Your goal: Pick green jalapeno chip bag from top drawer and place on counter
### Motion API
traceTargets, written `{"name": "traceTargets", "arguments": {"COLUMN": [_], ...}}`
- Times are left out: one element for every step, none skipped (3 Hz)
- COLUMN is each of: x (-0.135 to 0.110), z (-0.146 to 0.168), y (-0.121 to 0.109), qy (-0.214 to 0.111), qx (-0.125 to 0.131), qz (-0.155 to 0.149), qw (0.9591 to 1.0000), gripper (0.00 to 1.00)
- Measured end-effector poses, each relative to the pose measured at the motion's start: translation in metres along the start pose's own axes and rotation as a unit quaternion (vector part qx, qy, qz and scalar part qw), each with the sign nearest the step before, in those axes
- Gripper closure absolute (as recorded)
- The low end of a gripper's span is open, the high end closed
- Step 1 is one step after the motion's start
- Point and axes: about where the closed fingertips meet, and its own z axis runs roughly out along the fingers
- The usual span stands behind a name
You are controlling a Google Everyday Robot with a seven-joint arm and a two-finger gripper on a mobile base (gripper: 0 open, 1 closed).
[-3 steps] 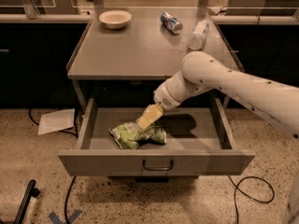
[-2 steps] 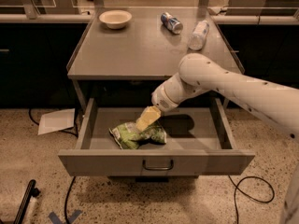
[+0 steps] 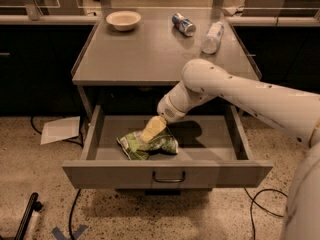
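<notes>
The green jalapeno chip bag (image 3: 148, 145) lies crumpled on the floor of the open top drawer (image 3: 167, 173), left of its middle. My gripper (image 3: 152, 129), with yellowish tips, reaches down into the drawer from the right and hovers just above the bag. My white arm crosses over the right side of the drawer. The grey counter (image 3: 150, 54) sits above the drawer. The bag lies crumpled in the drawer.
On the counter stand a white bowl (image 3: 123, 20) at the back left, a blue can (image 3: 183, 24) on its side and a clear plastic bottle (image 3: 212, 37) at the back right. A sheet of paper (image 3: 60, 130) and cables lie on the floor to the left.
My gripper has moved a little down and left, closer to the bag but still above it. The bag has not moved.
</notes>
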Motion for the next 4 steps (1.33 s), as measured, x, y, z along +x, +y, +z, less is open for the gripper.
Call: {"name": "traceTargets", "arguments": {"x": [0.008, 0.019, 0.032, 0.049], "z": [0.013, 0.028, 0.039, 0.048], "y": [-0.002, -0.005, -0.003, 0.002], "qy": [0.017, 0.031, 0.044, 0.06], "qx": [-0.005, -0.001, 0.011, 0.027], "qz": [0.039, 0.063, 0.083, 0.1], "qw": [0.9991, 0.9975, 0.9955, 0.9928], "gripper": [0.0, 0.0, 0.0, 0.19]}}
